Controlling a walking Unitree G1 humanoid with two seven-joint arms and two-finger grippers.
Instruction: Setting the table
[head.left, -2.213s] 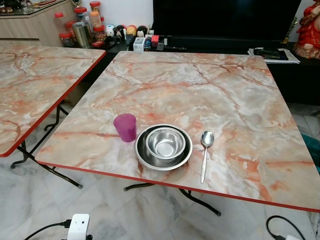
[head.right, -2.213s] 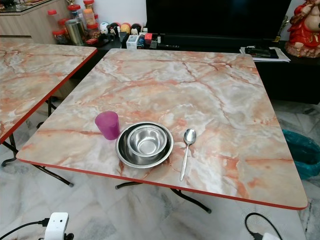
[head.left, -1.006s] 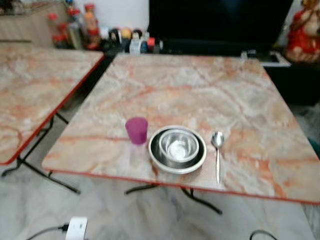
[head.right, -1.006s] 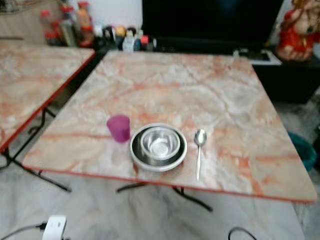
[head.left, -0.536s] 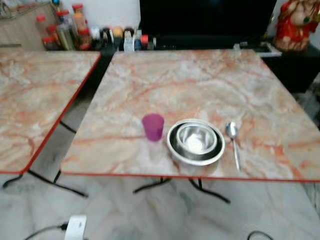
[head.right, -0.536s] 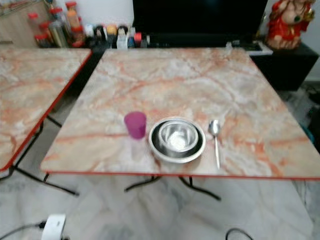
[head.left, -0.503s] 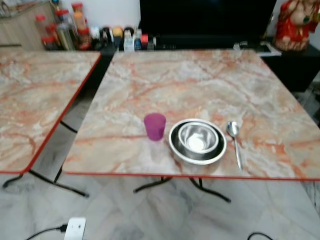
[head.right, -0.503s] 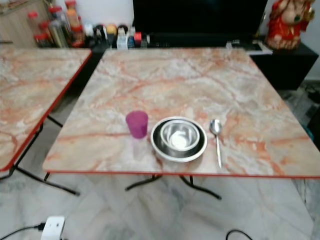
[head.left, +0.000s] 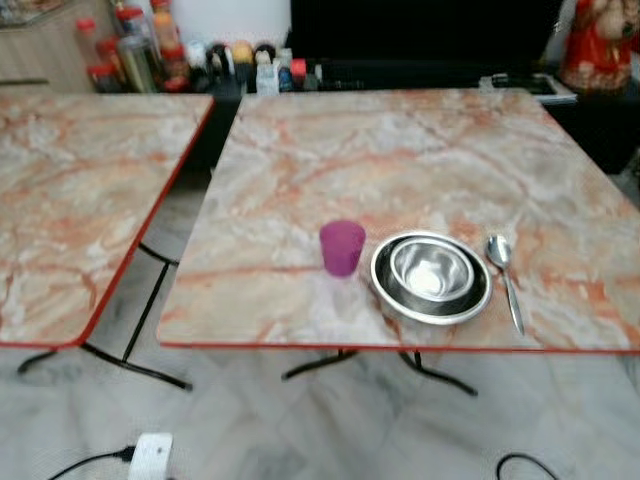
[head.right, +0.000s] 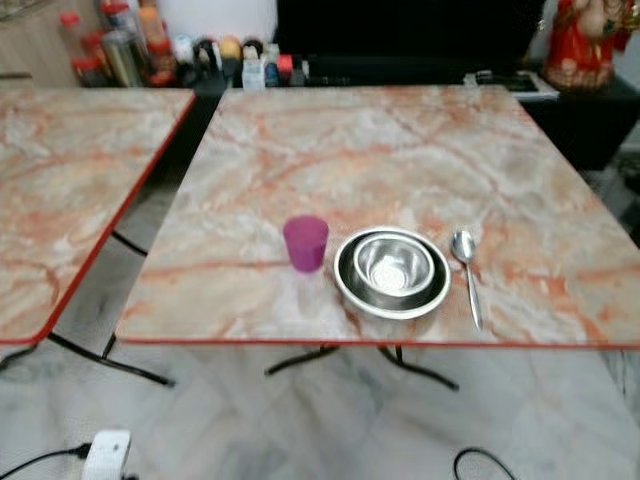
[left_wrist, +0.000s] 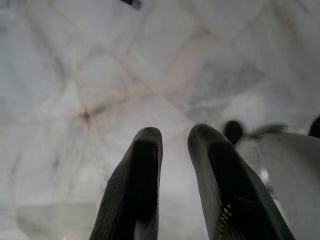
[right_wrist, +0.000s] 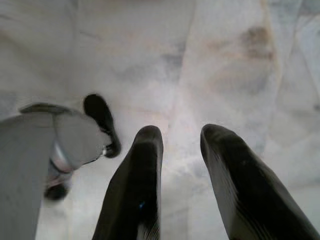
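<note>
Both pincers (left_wrist: 175, 137) (right_wrist: 181, 134) floorward, bowl (head.left: 431, 272) on table (head.left: 400, 150).

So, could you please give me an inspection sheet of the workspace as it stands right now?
Surface: marble-pattern folding table with red edging; a second matching table stands apart on its left.
Job's things: purple cup, steel bowl nested in a steel plate, and spoon in a row near the front edge, cup left of the plate, spoon right.
Clutter: nothing seen on the set table.
Grippers: left gripper and right gripper hang open over the floor, holding nothing.
Cables: white part of the robot's left arm with black cable; another black cable at the right.
Surroundings: jars and bottles, dark TV, red figurine, marble floor.
</note>
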